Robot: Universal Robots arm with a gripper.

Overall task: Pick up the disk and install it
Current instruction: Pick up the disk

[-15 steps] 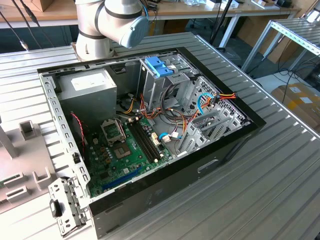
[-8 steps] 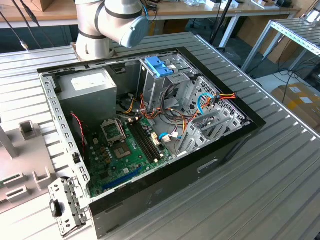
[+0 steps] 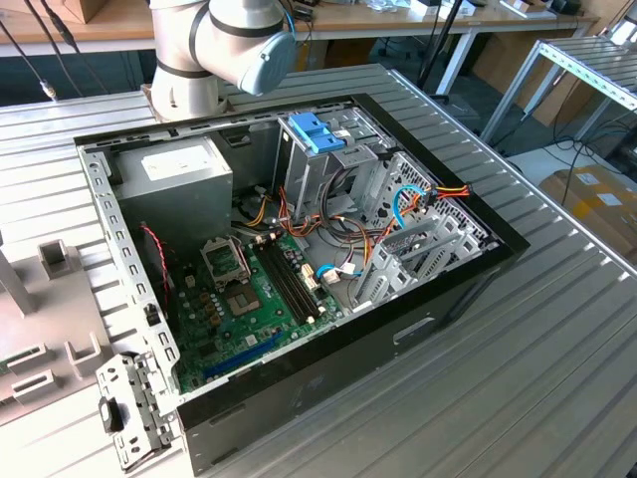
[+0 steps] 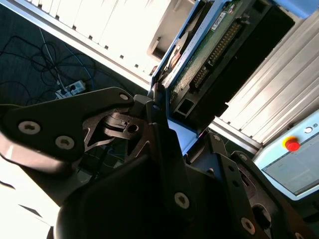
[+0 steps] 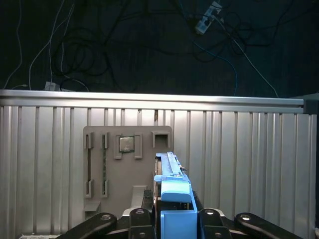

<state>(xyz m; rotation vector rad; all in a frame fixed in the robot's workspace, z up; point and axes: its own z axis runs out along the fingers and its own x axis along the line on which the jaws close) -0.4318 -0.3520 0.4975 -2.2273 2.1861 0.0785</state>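
The gripper [image 5: 174, 221] is clamped on the disk [image 5: 168, 167]. The jaws are closed against its two flat faces, and the disk is sandwiched between them and held off the table. In the first wrist view the disk is edge-on, thin edge toward the camera. Its long axis runs straight out from the gripper in line with the jaws, and the far end sticks out well past the jaw tips. A blue plastic carrier [image 5: 175, 195] runs along the whole visible length of that edge, from the jaws to the far end. The second wrist view shows the same grasp from the side, with the gripper [image 4: 183, 138] linkage in the foreground and the disk [image 4: 209, 55] projecting away from it. The green circuit-board face with a row of connector pins is turned to the camera, the dark body is behind it, and a blue strip runs along one long edge. Past the disk in the first wrist view is the ribbed metal table [image 5: 249, 164] with a grey fixture plate [image 5: 124, 174] carrying a processor chip [image 5: 126, 144]. The disk is apart from both; can't tell how high. Beyond the table edge is dark floor with loose cables [image 5: 99, 55]. In the exterior view the arm [image 3: 224, 40] stands at the far side of the open computer case [image 3: 458, 289], which lies on its side on the table. Inside are a drive cage with a blue latch [image 3: 317, 131], a grey power supply [image 3: 179, 171] toward the exterior view's left, and the motherboard [image 3: 249, 309] on the case floor.
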